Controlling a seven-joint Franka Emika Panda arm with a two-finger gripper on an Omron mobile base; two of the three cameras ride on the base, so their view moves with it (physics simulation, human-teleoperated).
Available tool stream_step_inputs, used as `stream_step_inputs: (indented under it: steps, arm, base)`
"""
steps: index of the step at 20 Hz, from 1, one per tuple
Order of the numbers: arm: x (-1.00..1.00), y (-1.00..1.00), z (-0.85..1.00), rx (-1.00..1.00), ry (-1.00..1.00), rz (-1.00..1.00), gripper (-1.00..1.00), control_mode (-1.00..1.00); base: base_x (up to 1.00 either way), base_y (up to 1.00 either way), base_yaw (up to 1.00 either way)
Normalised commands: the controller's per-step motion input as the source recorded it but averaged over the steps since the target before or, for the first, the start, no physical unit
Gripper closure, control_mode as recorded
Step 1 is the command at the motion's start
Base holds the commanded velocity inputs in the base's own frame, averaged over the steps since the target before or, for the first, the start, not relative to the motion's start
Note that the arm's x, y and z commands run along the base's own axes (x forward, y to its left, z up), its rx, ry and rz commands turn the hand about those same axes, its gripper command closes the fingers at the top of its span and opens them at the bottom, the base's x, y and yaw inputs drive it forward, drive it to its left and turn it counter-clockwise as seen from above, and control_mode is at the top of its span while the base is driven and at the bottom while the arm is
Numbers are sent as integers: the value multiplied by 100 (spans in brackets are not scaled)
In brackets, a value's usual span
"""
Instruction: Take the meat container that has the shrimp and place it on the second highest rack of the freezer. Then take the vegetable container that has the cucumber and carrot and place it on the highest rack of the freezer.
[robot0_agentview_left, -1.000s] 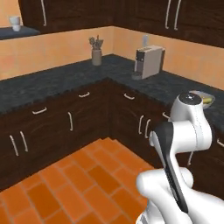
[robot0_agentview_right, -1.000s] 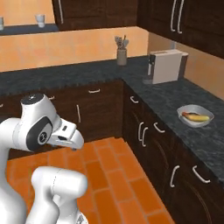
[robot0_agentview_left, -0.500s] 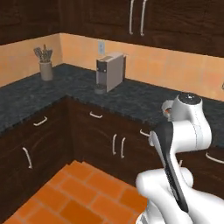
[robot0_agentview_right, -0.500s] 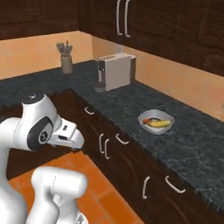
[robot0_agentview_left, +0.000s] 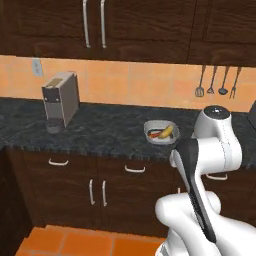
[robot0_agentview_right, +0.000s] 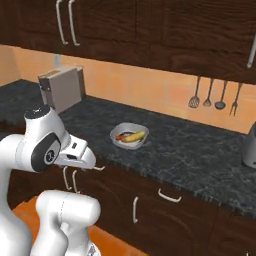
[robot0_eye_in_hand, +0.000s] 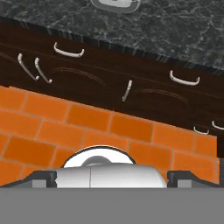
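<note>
You are facing a long dark stone counter (robot0_agentview_left: 110, 132) with dark wood cabinets below and above it. The bowl (robot0_agentview_left: 161, 132) holding the cucumber and carrot (robot0_agentview_left: 164, 132) sits on that counter, a little right of centre in the left base view and near the middle in the right base view (robot0_agentview_right: 129, 135). Inside it you can make out an orange stick and a yellowish-green one lying together, but they overlap and their ends blur into each other. In the hand view the bowl (robot0_eye_in_hand: 116, 3) is cut off by the top edge, so you see just its pale rim.

A grey boxy appliance (robot0_agentview_left: 61, 99) stands on the counter well to the left of the bowl. Four kitchen utensils (robot0_agentview_left: 218, 82) hang on the orange wall to the right; the arm's white elbow covers the counter below them in the left base view. At the right edge of the right base view a grey object (robot0_agentview_right: 249, 145) is cropped, too little of it showing to name.

The gripper (robot0_eye_in_hand: 113, 176) points down at the orange tiled floor (robot0_eye_in_hand: 87, 131) in front of the lower cabinets, well short of the counter. Its two dark fingertips (robot0_eye_in_hand: 39, 178) stand at the far edges of the hand view, spread wide with nothing between them.
</note>
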Motion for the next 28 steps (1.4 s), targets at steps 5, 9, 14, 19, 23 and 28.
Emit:
stream_step_inputs:
  steps: [5,9,14,19,23,28]
  arm:
    - [0,0,0,0,0,0,-100,100]
    - [0,0,0,0,0,0,-100,100]
    - [0,0,0,0,0,0,-100,100]
    - [0,0,0,0,0,0,-100,100]
    - [0,0,0,0,0,0,-100,100]
    - [0,0,0,0,0,0,-100,100]
  base:
    - [69,70,-58]
    - [60,76,-54]
    - [53,55,-41]
    - [61,64,-11]
    - [48,35,-3]
    - [13,0,0]
